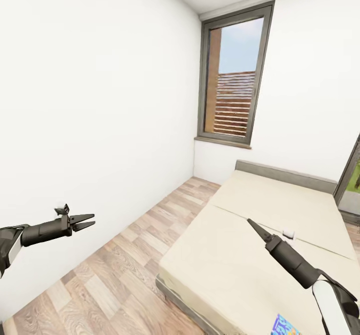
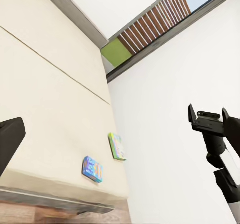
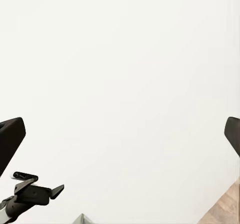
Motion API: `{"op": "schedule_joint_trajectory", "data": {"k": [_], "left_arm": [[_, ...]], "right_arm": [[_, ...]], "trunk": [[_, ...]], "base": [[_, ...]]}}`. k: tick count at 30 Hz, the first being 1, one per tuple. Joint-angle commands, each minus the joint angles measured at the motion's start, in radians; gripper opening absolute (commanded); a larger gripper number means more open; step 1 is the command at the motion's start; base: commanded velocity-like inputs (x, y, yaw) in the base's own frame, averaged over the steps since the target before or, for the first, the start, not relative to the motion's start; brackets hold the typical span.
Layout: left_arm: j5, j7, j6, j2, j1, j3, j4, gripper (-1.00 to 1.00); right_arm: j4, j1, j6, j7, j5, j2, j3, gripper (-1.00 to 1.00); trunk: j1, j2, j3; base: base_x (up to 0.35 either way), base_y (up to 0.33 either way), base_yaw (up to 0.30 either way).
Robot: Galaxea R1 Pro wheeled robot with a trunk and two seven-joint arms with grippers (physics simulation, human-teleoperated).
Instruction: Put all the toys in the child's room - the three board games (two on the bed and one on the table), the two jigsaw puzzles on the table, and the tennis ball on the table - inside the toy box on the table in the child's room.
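Note:
Two board games lie flat on the beige bed (image 1: 260, 225) near its foot corner: a blue one (image 2: 93, 168) and a green-edged one (image 2: 117, 146), seen in the left wrist view. A corner of the blue board game (image 1: 285, 326) peeks in at the bottom of the head view. My left gripper (image 1: 91, 220) hangs open over the floor beside the white wall, holding nothing. Open and holding nothing too, my right gripper (image 1: 250, 222) hovers above the mattress; its fingers (image 3: 10, 139) stand wide apart in the right wrist view. The table, toy box, jigsaw puzzles and tennis ball are out of view.
A white wall (image 1: 90, 100) runs along the left, with a strip of wood floor (image 1: 130, 260) between it and the bed. A tall window (image 1: 232, 75) stands at the far end above the grey headboard (image 1: 285, 174). A small white part of my right gripper shows against the mattress.

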State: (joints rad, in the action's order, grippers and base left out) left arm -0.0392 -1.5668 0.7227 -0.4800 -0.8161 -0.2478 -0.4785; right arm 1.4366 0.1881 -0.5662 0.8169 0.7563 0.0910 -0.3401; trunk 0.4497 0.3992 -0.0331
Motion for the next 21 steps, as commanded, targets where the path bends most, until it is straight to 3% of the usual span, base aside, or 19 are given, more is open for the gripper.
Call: {"op": "schedule_joint_trajectory", "data": {"k": [1, 12, 21], "left_arm": [[0.001, -0.004, 0.011, 0.000, 0.000, -0.001, 0.000, 1.00], [0.001, -0.004, 0.011, 0.000, 0.000, 0.001, 0.000, 1.00], [0.001, -0.004, 0.011, 0.000, 0.000, 0.001, 0.000, 1.00]], "right_arm": [[-0.001, 0.001, -0.007, 0.001, 0.006, 0.000, -0.001, 1.00], [-0.023, 0.001, -0.003, 0.000, 0.005, -0.001, -0.002, 1.00], [-0.027, 0.001, 0.001, -0.001, 0.003, -0.002, -0.002, 1.00]], "trunk": [[0.000, 0.001, 0.002], [0.000, 0.001, 0.014], [0.000, 0.001, 0.016]], "base": [[0.000, 0.000, -0.175], [0.000, 0.000, -0.167], [0.000, 0.000, -0.040]]}}
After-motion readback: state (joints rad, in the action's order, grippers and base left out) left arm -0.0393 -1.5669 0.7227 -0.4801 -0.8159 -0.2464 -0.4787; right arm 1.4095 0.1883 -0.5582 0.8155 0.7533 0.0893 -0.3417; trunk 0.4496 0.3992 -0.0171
